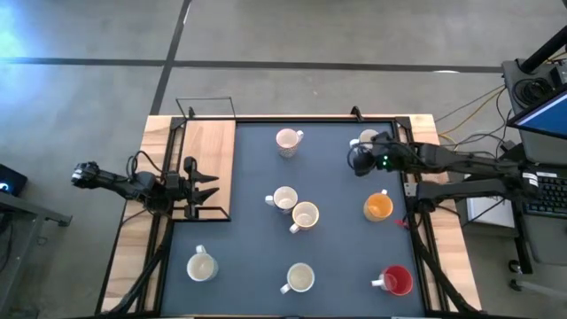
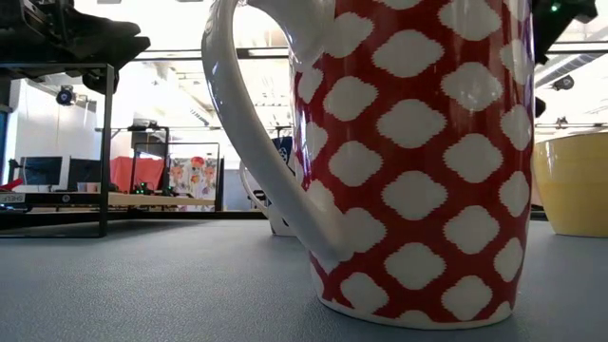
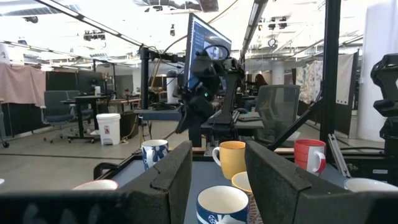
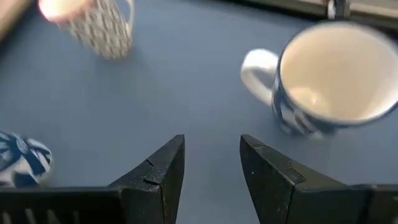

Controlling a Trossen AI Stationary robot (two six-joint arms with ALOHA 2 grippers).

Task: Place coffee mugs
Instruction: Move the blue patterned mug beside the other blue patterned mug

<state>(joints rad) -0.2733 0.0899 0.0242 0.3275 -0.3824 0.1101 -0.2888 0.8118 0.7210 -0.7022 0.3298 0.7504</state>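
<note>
Eight mugs stand upright on the dark mat in the high view: white ones [image 1: 288, 140], [image 1: 283, 198], [image 1: 304, 216], [image 1: 202, 266], [image 1: 299, 277], an orange one [image 1: 378, 206], a red one [image 1: 396, 280], and one at the far right [image 1: 367, 138] partly under my right arm. My right gripper [image 1: 357, 158] hovers open beside that mug, which shows blue-patterned in the right wrist view [image 4: 329, 87], off to one side of the fingers [image 4: 211, 143]. My left gripper [image 1: 211, 188] waits open over the wooden board [image 1: 213, 151]; its wrist view looks between its fingers [image 3: 217, 152] toward the mugs.
A black wire rack [image 1: 205, 111] stands on the wooden board at the table's left side. The red patterned mug [image 2: 418, 161] fills the low view, with the orange mug [image 2: 575, 180] beside it. Black frame bars run along the table's edges [image 1: 412, 190]. Monitors and cables lie off the right side.
</note>
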